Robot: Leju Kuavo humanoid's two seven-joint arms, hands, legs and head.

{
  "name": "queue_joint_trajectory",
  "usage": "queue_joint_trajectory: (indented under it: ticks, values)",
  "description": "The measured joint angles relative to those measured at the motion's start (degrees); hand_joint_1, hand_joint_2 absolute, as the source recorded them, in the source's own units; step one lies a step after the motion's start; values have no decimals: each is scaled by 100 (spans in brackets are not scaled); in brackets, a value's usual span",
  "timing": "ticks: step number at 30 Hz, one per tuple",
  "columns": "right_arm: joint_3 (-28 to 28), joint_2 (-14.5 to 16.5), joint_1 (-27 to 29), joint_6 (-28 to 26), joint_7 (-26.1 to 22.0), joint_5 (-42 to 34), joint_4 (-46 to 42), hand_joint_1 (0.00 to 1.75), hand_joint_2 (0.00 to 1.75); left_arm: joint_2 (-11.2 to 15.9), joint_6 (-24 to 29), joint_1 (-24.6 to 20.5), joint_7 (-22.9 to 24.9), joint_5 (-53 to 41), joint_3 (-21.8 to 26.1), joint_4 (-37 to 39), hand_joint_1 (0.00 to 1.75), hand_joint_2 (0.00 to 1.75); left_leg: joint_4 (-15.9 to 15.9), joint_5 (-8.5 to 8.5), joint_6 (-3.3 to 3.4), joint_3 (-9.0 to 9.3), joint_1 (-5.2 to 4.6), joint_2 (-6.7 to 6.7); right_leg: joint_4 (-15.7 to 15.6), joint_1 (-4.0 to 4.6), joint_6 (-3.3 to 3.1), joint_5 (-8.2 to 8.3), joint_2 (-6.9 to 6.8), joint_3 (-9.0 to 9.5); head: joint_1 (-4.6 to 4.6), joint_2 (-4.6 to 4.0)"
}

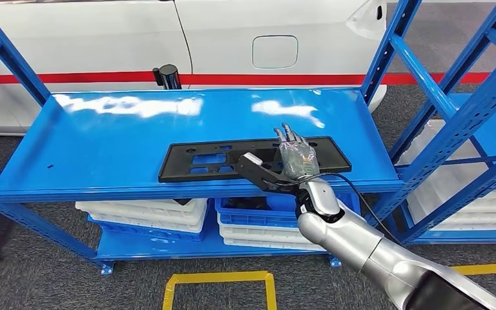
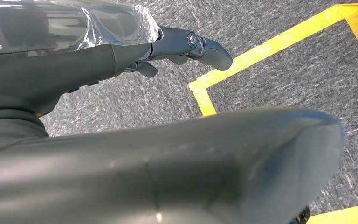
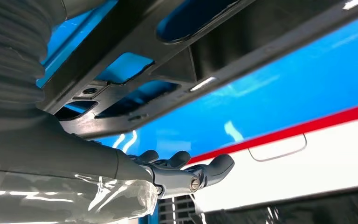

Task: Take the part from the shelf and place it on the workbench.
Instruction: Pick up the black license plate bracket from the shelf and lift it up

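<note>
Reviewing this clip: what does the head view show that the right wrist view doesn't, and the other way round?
Head view alone: the whole black part lying flat on the blue shelf, the white bins underneath, the yellow floor tape, and the right hand over the part's right end, fingers spread. Right wrist view alone: a close look at the part's cutouts. Both share the part, the shelf, the hand and the white car behind.

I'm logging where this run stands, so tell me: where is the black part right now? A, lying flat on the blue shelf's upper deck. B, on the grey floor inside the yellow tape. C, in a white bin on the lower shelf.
A: the black part lies flat on the blue shelf deck, with the right hand spread over its right portion.
</note>
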Motion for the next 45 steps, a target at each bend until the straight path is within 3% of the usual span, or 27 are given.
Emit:
queue_joint_trajectory:
  ticks: [10,18,28,36,40,45]
  values:
    - [18,227,14,-446,65,659,5,0,175,-14,-1,-2,-1,39,-140,0,0,0,0,0,0,0,0,0,0,0,0,0,0,-1,-1,0]
    - [23,337,114,-445,57,809,5,0,175,-26,11,-3,-7,55,-243,0,0,0,0,0,0,0,1,0,0,0,0,0,0,-1,0,-1]
    - [23,357,202,422,45,645,5,0,175,-26,81,-3,-57,232,-330,0,0,0,0,0,0,2,1,1,0,0,0,0,0,-1,-1,1]
    - [23,356,235,634,50,526,5,0,175,-26,135,-2,-150,304,-378,0,0,0,0,0,0,3,1,1,0,0,0,0,0,0,-1,1]
    - [23,355,252,615,53,486,5,171,175,-26,152,-2,-194,335,-394,0,0,0,0,0,0,3,1,1,0,0,0,0,0,0,-1,0]
    - [23,354,259,531,20,456,3,175,175,-26,154,-2,-239,375,-397,0,0,0,0,0,0,4,2,1,0,0,0,0,0,0,-1,0]
